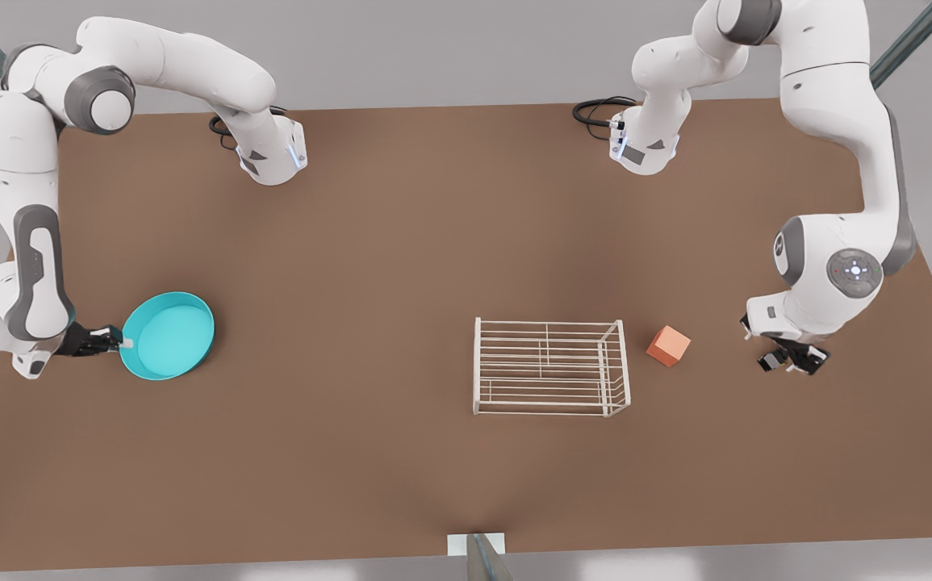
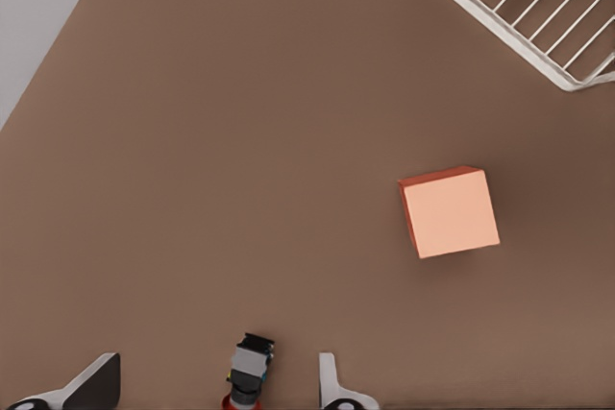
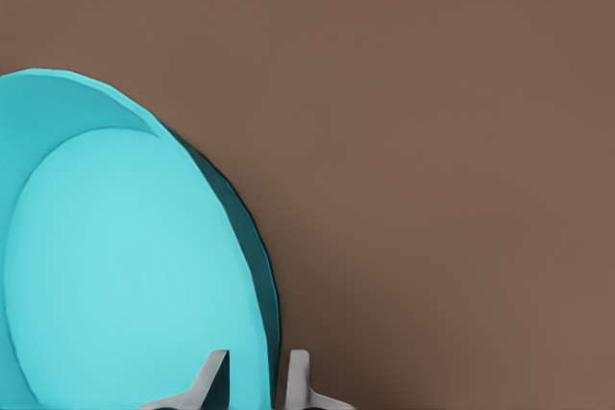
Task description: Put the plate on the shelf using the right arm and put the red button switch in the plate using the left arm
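Step in hand looks like the first grasp on both sides. The right gripper (image 1: 120, 342), at the front view's left, is clamped on the rim of the round teal shallow plate (image 1: 167, 336); in the right wrist view its fingers (image 3: 298, 381) straddle the plate's (image 3: 125, 266) raised wall, one inside and one outside. The plate tilts slightly, so it may be just off the brown table (image 1: 385, 242), though I cannot say for sure. It sits well apart from the small white wire shelf (image 1: 550, 367), off to the shelf's side toward the front view's left.

The left gripper (image 1: 788, 357) hangs low beyond the orange cube (image 1: 668, 345), on the side away from the shelf. Its fingers (image 2: 332, 386) stand apart with the tiny black-bodied red button switch (image 2: 248, 372) between them, not yet pinched. The cube (image 2: 449, 210) and a shelf corner (image 2: 538, 16) lie ahead of it.

Next move, as I judge it: the right arm must carry the plate across to the shelf and set it level on the bars; the left should close on the switch and wait.

Pose: right arm folded, forearm low, wrist pointing sideways at the plate. Left arm elbow high, wrist pointing down.
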{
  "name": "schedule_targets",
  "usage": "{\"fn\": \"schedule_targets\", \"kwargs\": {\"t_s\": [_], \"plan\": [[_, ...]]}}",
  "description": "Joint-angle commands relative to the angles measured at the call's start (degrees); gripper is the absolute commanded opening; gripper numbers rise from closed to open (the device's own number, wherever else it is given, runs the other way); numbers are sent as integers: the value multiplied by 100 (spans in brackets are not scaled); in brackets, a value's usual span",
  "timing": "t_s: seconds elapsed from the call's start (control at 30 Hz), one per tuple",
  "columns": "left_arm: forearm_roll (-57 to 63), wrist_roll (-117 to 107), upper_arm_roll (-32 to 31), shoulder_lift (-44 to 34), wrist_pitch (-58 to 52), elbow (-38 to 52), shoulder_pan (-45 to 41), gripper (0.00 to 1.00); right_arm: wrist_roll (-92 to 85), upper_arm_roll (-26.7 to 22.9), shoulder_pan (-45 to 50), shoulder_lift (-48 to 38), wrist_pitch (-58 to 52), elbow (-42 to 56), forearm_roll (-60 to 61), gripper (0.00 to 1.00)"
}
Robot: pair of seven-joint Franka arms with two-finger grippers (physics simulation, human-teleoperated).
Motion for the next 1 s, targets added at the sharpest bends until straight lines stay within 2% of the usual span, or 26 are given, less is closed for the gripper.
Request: {"fn": "schedule_targets", "kwargs": {"t_s": [0.0, 0.13, 0.17, 0.23, 0.4, 0.6, 0.63, 0.8, 0.97], "plan": [[14, 1974, -1, -10, 590, -90, 32, 100, -960, 0, 3, 33, 64, -1, 0, 40], [129, 1974, -1, 210, 1109, -73, 76, 100, -785, 0, 83, 60, 29, -9, -9, 40], [129, 1974, -1, 262, 1170, -64, 76, 100, -706, 0, 126, 51, -15, -1, -27, 23], [137, 1974, 26, 306, 1214, -64, 147, 100, -697, 0, 127, 24, -77, 8, -36, 11], [208, 1983, 43, 315, 1205, -213, 287, 100, -47, 27, 381, -617, -964, 175, -62, 11], [208, 2097, 87, 315, 1205, -451, 454, 100, 2685, 62, 1857, -1610, -2168, 552, -36, 13], [208, 2097, 87, 333, 1197, -468, 472, 100, 3344, 246, 2051, -1663, -2204, 676, -44, 13], [208, 2062, 96, 412, 1293, -591, 551, 100, 7019, 2013, 2174, -1663, -2099, 1010, -106, 15], [208, 2062, 105, 588, 1451, -617, 656, 100, 9779, 2022, 3738, -1452, -1062, 1274, -264, 15]]}}
